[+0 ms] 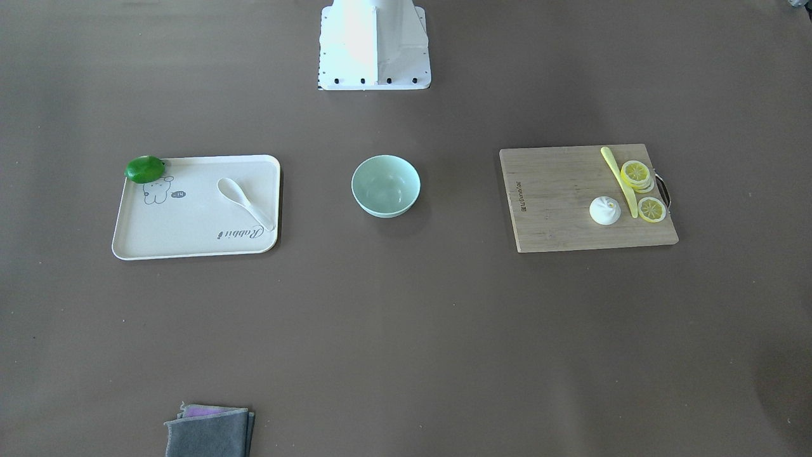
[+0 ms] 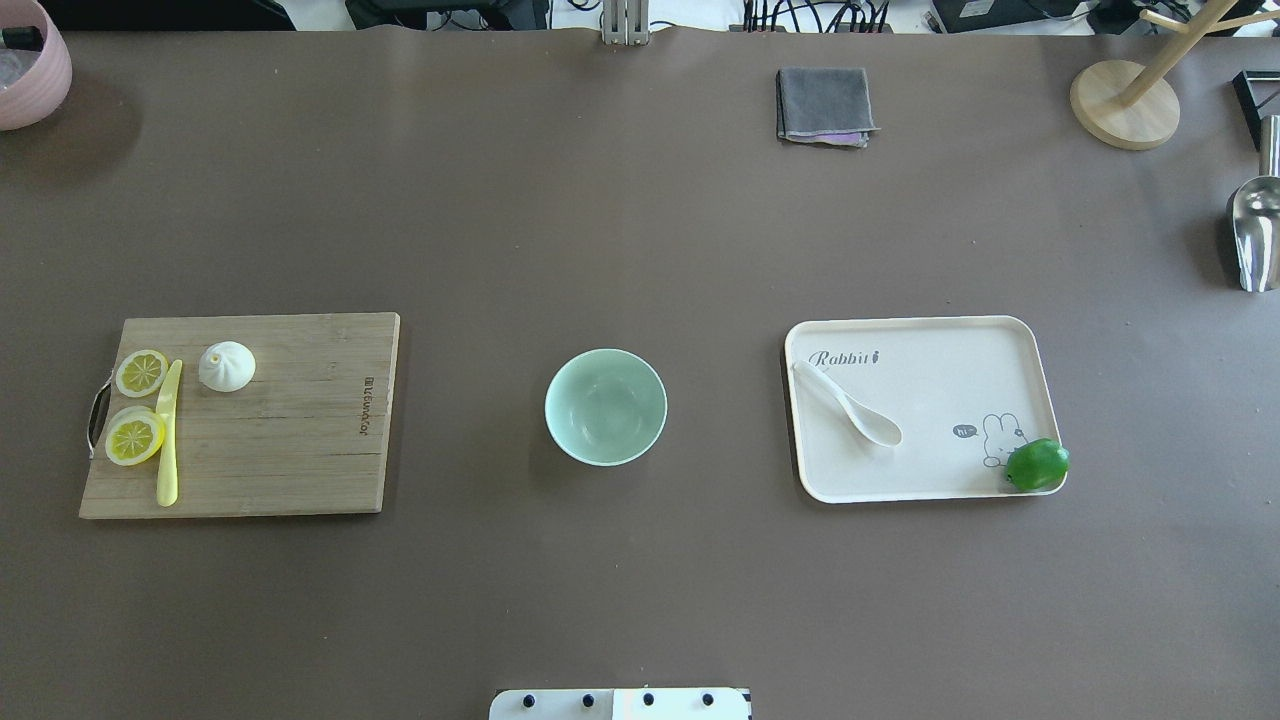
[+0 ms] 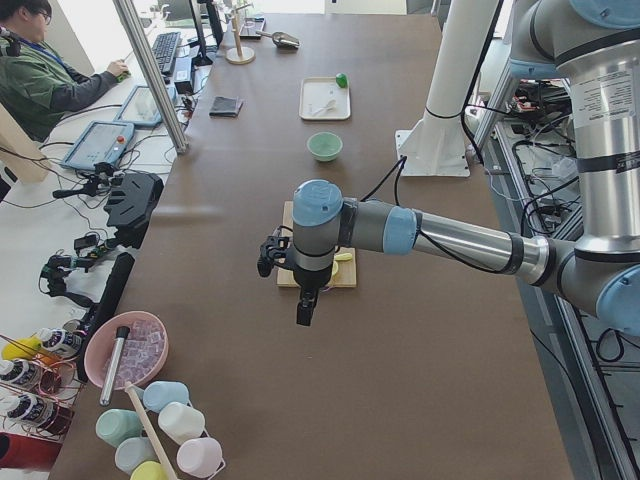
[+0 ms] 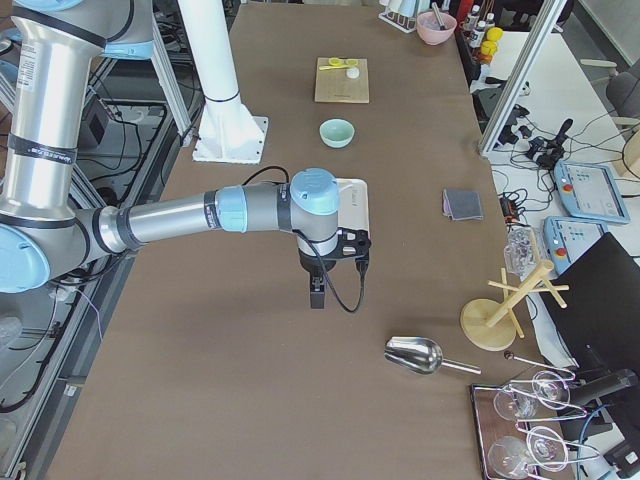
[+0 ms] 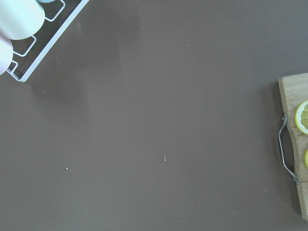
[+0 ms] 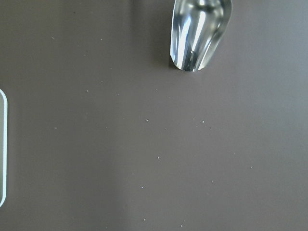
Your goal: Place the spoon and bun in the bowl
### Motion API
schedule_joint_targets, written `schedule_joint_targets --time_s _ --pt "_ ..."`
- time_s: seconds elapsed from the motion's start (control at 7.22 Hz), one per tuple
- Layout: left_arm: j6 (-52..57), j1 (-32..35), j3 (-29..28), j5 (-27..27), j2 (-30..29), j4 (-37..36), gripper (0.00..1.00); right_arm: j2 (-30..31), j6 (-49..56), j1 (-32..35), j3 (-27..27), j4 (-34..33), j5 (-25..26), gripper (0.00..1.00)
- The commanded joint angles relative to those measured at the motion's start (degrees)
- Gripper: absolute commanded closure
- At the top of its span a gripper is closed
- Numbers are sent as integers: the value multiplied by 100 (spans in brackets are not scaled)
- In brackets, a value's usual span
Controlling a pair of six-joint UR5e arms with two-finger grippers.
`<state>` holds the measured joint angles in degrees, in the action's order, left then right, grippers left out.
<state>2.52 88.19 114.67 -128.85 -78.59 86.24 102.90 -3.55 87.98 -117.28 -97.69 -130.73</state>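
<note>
The mint-green bowl stands empty at the table's middle. The white spoon lies on a cream tray to the bowl's right in the overhead view. The white bun sits on a wooden board to the bowl's left. My left gripper shows only in the exterior left view, hanging over bare table beyond the board's handle end. My right gripper shows only in the exterior right view, over bare table beyond the tray. I cannot tell whether either is open or shut.
A green lime sits on the tray's corner. Lemon slices and a yellow knife lie on the board. A grey cloth, a metal scoop, a wooden stand and a pink bowl sit at the table's edges.
</note>
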Motion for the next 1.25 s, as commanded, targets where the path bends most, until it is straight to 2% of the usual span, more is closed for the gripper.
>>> schedule_joint_targets --time_s 0.0,0.14,0.28,0.42,0.69,0.83,0.97,1.11 --pt "-41 6 -14 -17 -77 941 1 -287 -49 -1 -58 615 -67 0" --pt "-41 -3 -119 -9 -77 1609 1 -462 -58 -1 -15 1037 -75 0" --pt "-76 -3 -677 -17 -260 2451 1 -472 -58 -1 12 1215 -145 0" --pt "-59 -3 -961 -18 -323 2781 1 -498 46 -1 82 1234 -250 0" --pt "-50 -3 -1034 -70 -508 3012 1 -437 3 -1 291 1671 -269 0" --pt "-102 -38 -1034 -157 -421 3387 1 -446 -93 -183 319 2118 -286 0" --pt "-364 -56 -1269 -158 -412 3704 1 -533 -485 -742 320 2226 -286 0" --pt "-393 -273 -1315 -158 -472 3873 1 -952 -1211 -1426 320 2228 -243 0"
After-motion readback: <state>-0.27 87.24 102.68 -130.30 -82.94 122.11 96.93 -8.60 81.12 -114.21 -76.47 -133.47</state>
